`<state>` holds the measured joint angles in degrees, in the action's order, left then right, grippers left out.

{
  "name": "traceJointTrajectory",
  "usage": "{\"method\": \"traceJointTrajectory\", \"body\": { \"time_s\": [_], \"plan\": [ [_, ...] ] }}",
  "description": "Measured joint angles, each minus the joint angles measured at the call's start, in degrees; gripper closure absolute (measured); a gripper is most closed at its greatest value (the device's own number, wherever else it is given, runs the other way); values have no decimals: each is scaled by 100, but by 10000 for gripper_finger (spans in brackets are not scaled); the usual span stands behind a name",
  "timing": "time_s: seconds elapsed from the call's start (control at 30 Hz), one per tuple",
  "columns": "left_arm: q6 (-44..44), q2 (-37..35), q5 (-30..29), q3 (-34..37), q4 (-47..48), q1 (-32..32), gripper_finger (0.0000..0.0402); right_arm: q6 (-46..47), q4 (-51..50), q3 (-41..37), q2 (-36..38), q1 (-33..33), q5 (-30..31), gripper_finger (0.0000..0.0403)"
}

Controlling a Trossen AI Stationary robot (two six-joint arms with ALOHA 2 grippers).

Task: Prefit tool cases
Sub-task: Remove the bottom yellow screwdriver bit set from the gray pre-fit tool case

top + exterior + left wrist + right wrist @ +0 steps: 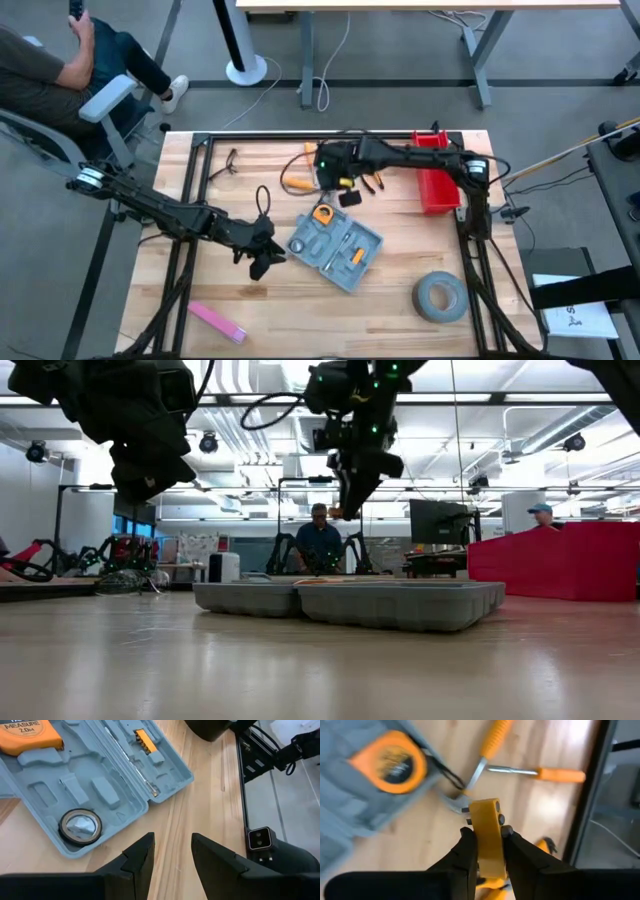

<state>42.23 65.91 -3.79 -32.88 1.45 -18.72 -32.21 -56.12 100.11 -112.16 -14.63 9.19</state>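
The blue-grey tool case lies open and flat on the wooden table, an orange tape measure, a small tape roll and an orange bit holder sitting in its recesses. My right gripper hangs above the table beyond the case's far side, shut on a yellow flat tool; the low view shows that gripper well above the case. My left gripper stands open just left of the case, above bare wood, with nothing between its fingers. My right gripper pinches the yellow flat tool by its two long sides between the two fingers. The fingers point steeply down and lie along the tool. Its free end, with two dark studs, sticks out past the fingertips, lifted clear of the table.
Orange-handled tools and pliers lie loose on the table beyond the case. A red bin stands at the far right, a grey tape roll near right, a pink strip near left. People sit beyond the table.
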Motion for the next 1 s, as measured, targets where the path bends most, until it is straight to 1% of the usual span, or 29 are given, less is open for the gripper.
{"method": "traceJointTrajectory", "body": {
  "time_s": [0.13, 0.3, 0.43, 0.57, 0.63, 0.8, 0.9, 1.0],
  "plan": [
    [-12, 0, -2, 0, -2, 0, 264, -90, 131, -2, 0, -384, 1, 327],
    [-12, 0, -4, 0, -2, 0, 264, -297, 215, -2, 0, -744, -9, 338],
    [-12, 0, -7, 2, -6, 0, 264, -377, 396, -2, -2, -911, -36, 335],
    [-10, 0, -11, 2, -7, 0, 264, -366, 542, -2, -2, -994, -321, 321],
    [-9, 0, -11, 2, -11, -2, 264, -367, 648, -7, -2, -1018, -363, 319],
    [5, 0, -13, 2, -24, -2, 264, -338, 1201, -289, -2, -1135, -728, 328],
    [14, 0, -13, 0, -38, -3, 264, -307, 1479, -625, -2, -1206, -772, 334],
    [30, 0, -13, 0, -55, -11, 264, -158, 1616, -904, -70, -1299, -822, 332]
  ]
}}
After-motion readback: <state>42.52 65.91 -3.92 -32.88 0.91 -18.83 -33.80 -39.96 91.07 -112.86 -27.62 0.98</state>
